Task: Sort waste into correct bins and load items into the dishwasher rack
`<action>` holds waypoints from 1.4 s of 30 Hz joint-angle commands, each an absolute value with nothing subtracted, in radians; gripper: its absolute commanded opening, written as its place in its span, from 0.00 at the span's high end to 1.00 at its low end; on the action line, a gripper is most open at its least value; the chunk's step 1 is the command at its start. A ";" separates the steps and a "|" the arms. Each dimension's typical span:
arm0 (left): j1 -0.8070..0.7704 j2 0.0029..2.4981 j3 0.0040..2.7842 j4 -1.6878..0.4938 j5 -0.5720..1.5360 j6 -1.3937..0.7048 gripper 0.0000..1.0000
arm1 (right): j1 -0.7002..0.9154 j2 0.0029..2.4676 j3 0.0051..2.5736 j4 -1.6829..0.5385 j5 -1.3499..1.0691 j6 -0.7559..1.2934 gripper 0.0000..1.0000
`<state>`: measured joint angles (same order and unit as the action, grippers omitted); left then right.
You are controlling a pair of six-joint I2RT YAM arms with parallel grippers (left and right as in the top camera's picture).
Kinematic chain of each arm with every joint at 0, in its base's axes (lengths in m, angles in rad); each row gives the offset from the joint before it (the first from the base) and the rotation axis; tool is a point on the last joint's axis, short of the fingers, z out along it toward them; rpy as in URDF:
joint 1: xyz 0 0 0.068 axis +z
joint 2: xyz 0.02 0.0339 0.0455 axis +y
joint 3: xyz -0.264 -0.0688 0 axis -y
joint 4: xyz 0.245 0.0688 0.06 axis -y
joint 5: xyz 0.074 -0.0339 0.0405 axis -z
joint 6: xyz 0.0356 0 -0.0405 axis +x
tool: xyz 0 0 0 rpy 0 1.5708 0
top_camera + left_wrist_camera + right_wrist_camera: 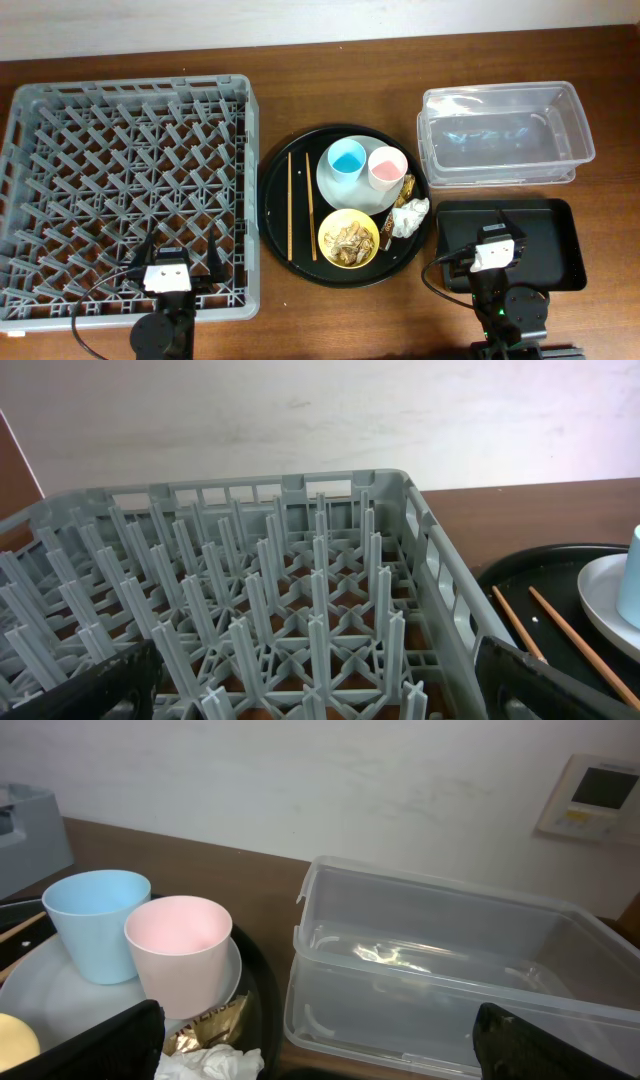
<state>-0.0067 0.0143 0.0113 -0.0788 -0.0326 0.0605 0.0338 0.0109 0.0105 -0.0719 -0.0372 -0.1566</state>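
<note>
- Both sets of jaws stood spread and empty at the bottom of the overhead frame. The left jaws were over the lower edge of the rack point(130, 170), and the right jaws were over the small black tray point(555, 245).
- Nothing looked sorted yet. The tissue point(410, 216) lay at the right edge of the round tray point(275, 215), right against the wrapper point(406, 186). It was just beside the pink cup point(387, 168) and the yellow bowl point(323, 238) of food scraps point(350, 243).
- The blue cup point(347, 158) shared the plate point(338, 195) with the pink one, and the chopsticks point(290, 205) lay at that tray's left side.
- I'd judge the tissue the sensible first pick for the right jaws, being nearest.
- Doing it well would mean dropping straight down and pinching only the bulk of the tissue, leaving wrapper and cup undisturbed.
- It should lift clear of the tray's lip before swinging toward the clear tub point(500, 135), which sat empty at upper right.
</note>
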 commanded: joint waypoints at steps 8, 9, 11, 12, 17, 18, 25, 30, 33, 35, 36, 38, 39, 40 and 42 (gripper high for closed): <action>-0.012 0.006 0.009 -0.084 -0.018 0.069 0.01 | 0.039 0.004 0.006 -0.079 -0.029 -0.153 0.01; -0.012 0.006 0.009 -0.084 -0.018 0.069 0.01 | 0.039 0.004 0.006 -0.079 -0.029 -0.153 0.01; -0.012 0.006 0.009 -0.084 -0.018 0.069 0.01 | 0.039 0.004 0.006 -0.079 -0.029 -0.153 0.01; -0.012 0.006 0.009 -0.084 -0.018 0.069 0.01 | 0.039 0.004 0.006 -0.079 -0.029 -0.153 0.01; -0.012 0.006 0.009 -0.084 -0.018 0.069 0.00 | 0.039 0.004 0.006 -0.079 -0.029 -0.153 0.01; -0.012 0.006 0.009 -0.084 -0.018 0.069 0.01 | 0.039 0.004 0.006 -0.079 -0.029 -0.153 0.01; -0.012 0.006 0.009 -0.084 -0.018 0.069 0.01 | 0.039 0.004 0.006 -0.078 -0.029 -0.153 0.01; -0.012 0.006 0.009 -0.084 -0.018 0.069 0.01 | 0.039 0.004 0.006 -0.078 -0.029 -0.153 0.01; -0.012 0.006 0.009 -0.084 -0.018 0.069 0.01 | 0.039 0.004 0.006 -0.078 -0.029 -0.153 0.01; -0.012 0.006 0.009 -0.084 -0.018 0.069 0.00 | 0.039 0.004 0.006 -0.078 -0.029 -0.153 0.01; -0.012 0.006 0.009 -0.083 -0.018 0.069 0.01 | 0.039 0.004 0.006 -0.078 -0.029 -0.153 0.01; -0.012 0.006 0.009 -0.082 0.028 0.068 0.01 | 0.039 0.004 0.006 -0.079 -0.029 -0.153 0.01; -0.012 0.006 0.009 -0.068 0.062 0.069 0.01 | 0.039 0.004 0.006 -0.078 -0.029 -0.153 0.01; -0.012 0.006 0.009 -0.025 0.068 0.069 0.01 | 0.039 0.004 0.006 -0.078 -0.029 -0.153 0.01; -0.012 0.006 0.013 0.049 0.139 0.069 0.01 | 0.039 0.004 0.006 -0.079 -0.029 -0.153 0.01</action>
<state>-0.0067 0.0151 0.0097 -0.0338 0.0174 0.0605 0.0338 0.0109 0.0105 -0.0719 -0.0368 -0.1570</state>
